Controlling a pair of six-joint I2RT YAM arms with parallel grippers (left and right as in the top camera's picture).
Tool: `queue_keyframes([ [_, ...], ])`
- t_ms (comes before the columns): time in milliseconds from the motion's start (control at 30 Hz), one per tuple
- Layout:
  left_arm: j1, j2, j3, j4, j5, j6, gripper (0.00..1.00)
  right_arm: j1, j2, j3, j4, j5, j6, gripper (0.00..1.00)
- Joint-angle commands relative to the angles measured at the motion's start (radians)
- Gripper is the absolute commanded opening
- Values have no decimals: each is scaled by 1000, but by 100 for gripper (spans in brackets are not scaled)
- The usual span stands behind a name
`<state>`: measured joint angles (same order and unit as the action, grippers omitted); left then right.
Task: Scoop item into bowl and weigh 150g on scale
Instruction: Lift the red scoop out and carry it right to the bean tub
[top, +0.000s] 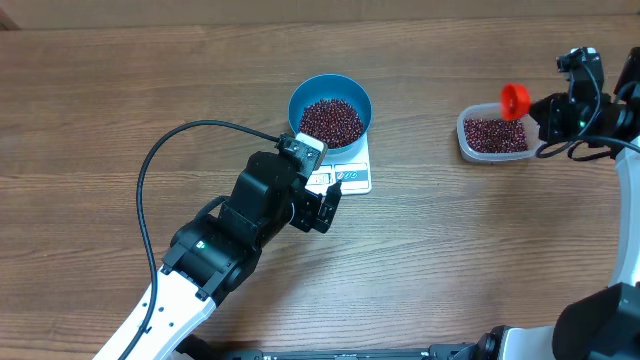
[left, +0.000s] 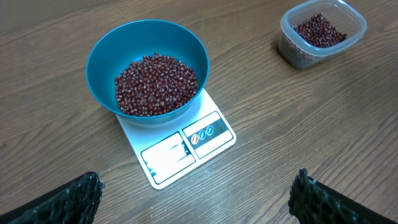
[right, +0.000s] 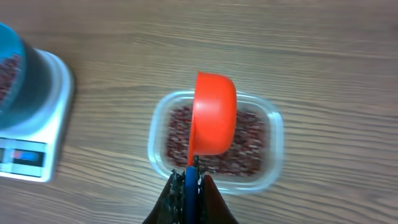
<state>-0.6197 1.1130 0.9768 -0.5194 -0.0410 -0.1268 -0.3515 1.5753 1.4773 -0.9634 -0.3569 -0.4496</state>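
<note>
- Table (top: 100, 100): wood-grain top that carries everything else.
- Left gripper (left: 198, 182): fingers spread wide and holding nothing. It hovers just near of the scale, aimed at the bowl.
- Right gripper (right: 188, 180): fingers pressed together, pinching the blue handle of the scoop. It sits at the far right, over the tub.
- Bowl (left: 106, 56): blue, upright on the scale near the table's middle, its bottom covered by a heap of beans.
- Scale (left: 186, 146): white and flat under the bowl, with the display edge facing the left gripper. The reading is too small to make out.
- Tub (left: 292, 53): clear plastic, well right of the scale, with a shallow layer of beans left.
- Scoop (right: 214, 112): orange-red cup held above the tub. Whether it is loaded cannot be told.
- Beans (left: 155, 84): most lie in the bowl.
- Step in hand, as judged: done scooping, returning the scoop to the tub. The next move calls for lowering the scoop into the tub and letting it go.
</note>
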Motion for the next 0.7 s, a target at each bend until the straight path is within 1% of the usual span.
queue_keyframes([
  [0, 4, -2, -6, 0, 4, 16, 100, 5, -51, 24, -1, 133, -62, 4],
  [33, 4, -2, -6, 0, 5, 16, 99, 5, -54, 24, -5, 147, -70, 4],
  [200, 4, -2, -6, 0, 5, 16, 99, 31, -61, 24, -48, 175, -223, 4],
  [533, 4, -2, -6, 0, 5, 16, 99, 227, -61, 24, -51, 488, -229, 4],
  [667, 4, -2, -6, 0, 5, 15, 100, 256, -61, 24, -44, 510, -228, 4],
])
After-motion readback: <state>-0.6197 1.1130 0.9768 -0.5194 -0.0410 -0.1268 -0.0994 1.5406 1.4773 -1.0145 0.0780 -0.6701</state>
